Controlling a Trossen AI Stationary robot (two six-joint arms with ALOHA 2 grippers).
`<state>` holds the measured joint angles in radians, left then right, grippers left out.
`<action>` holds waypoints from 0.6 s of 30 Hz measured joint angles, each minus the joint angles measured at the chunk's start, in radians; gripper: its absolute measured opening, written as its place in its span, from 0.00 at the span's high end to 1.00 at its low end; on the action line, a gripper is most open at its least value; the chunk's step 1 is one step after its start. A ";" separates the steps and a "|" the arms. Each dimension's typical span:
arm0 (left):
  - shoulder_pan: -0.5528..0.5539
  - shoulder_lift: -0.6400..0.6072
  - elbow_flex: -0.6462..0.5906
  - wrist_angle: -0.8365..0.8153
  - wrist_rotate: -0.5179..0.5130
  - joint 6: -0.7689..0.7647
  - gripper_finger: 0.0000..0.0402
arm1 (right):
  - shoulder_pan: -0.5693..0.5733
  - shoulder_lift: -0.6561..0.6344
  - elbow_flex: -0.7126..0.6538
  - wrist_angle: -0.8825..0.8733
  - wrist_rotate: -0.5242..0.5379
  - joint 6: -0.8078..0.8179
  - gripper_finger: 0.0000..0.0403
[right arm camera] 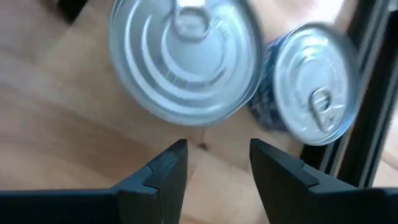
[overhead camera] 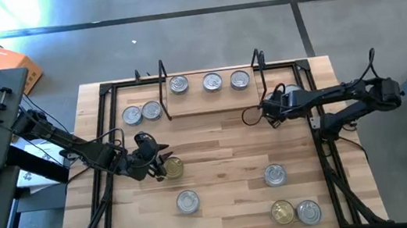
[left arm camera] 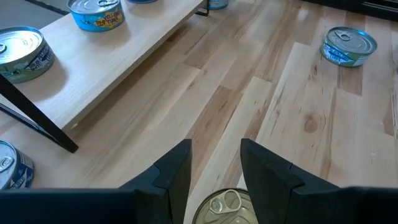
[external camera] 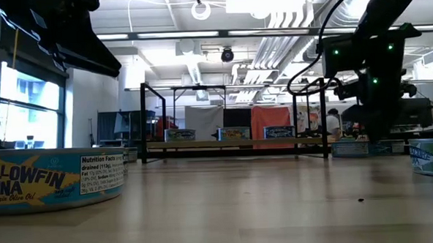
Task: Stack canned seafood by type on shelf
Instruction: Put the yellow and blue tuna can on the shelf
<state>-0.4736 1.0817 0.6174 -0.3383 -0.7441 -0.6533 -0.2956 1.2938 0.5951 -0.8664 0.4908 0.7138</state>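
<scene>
The high view looks straight down on the whole table (overhead camera: 216, 148); the low view looks level across it (both show the shelf (overhead camera: 214, 101)); wrist views sit close above the tabletop.

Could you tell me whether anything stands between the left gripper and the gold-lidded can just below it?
Nothing visible does. The left gripper hangs with open jaws right above the gold-lidded can, with only bare tabletop around it.
</scene>
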 joint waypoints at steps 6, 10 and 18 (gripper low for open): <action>0.000 0.000 0.000 0.000 0.000 -0.006 0.68 | 0.015 -0.015 0.000 -0.008 -0.030 -0.008 0.59; 0.000 0.000 0.000 0.001 0.000 -0.016 0.68 | 0.015 -0.057 0.000 0.013 -0.047 -0.017 0.61; 0.000 0.000 0.000 0.001 -0.001 -0.016 0.68 | -0.003 -0.121 0.000 0.121 -0.045 -0.080 0.82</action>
<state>-0.4736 1.0817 0.6174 -0.3376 -0.7448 -0.6697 -0.2991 1.1724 0.5953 -0.7457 0.4457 0.6337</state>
